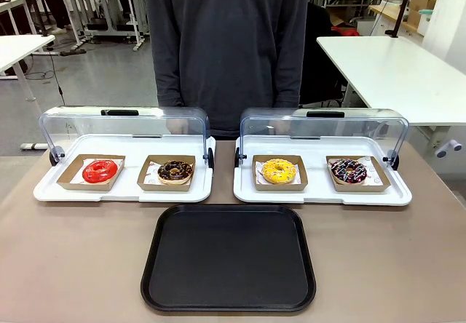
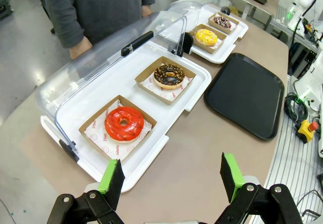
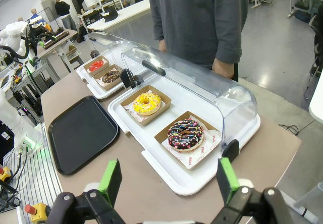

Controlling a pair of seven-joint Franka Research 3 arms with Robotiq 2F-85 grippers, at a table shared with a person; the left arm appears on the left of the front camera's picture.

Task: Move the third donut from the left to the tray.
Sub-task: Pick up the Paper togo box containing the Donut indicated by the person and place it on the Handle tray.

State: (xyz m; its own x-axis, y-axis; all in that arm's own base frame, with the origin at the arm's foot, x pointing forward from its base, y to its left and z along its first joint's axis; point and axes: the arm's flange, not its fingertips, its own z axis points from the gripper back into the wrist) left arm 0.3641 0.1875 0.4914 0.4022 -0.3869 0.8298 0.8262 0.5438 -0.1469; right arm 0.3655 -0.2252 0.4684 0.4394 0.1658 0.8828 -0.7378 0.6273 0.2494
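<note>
The yellow-iced donut point(image 1: 278, 170) with sprinkles sits in its brown cardboard holder on the right white display tray; I also see the yellow donut point(image 2: 206, 36) far off in the left wrist view and the yellow donut point(image 3: 147, 103) closer in the right wrist view. The black tray point(image 1: 228, 257) lies bare at the table's near middle, also seen as the black tray point(image 2: 247, 93) and the black tray point(image 3: 81, 132). My left gripper point(image 2: 171, 176) is open above the table near the red donut. My right gripper point(image 3: 168, 179) is open near the sprinkled chocolate donut.
A red donut point(image 1: 100, 170) and a chocolate donut point(image 1: 175, 171) sit on the left white display tray point(image 1: 124, 192); a sprinkled chocolate donut point(image 1: 349, 170) shares the right display tray point(image 1: 320, 195). Both clear lids are raised. A person point(image 1: 226, 46) stands behind the trays, hands behind the lids.
</note>
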